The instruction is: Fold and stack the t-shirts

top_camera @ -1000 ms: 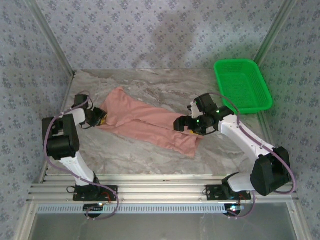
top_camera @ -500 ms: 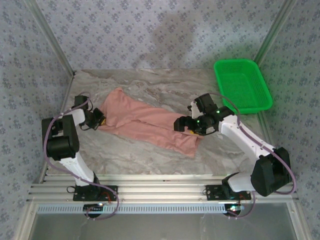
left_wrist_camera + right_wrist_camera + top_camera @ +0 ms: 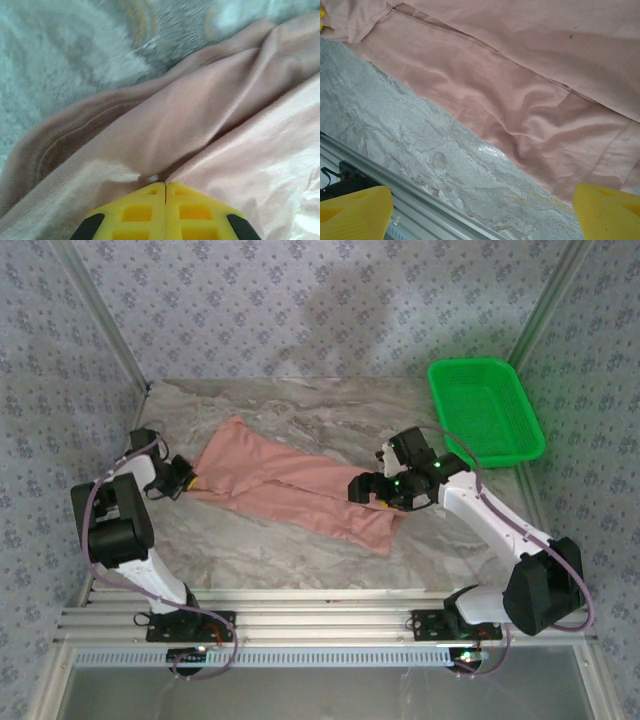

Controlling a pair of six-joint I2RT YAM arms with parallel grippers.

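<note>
While the left hand (image 3: pixel 165 192) sits fully closed, pinching the left edge of the salmon-pink t-shirt (image 3: pixel 290 485), the right hand (image 3: pixel 366 490) hangs wide open over its right end, holding nothing. T-shirt lies stretched across mid tabletop (image 3: pixel 260 550).

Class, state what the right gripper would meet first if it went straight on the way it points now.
Probably the t-shirt, near its edge on the table, though depth is unclear.

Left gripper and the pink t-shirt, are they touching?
Touching. The left wrist view shows the left gripper shut on a fold of the t-shirt, with cloth bunched against its yellow tips.
</note>
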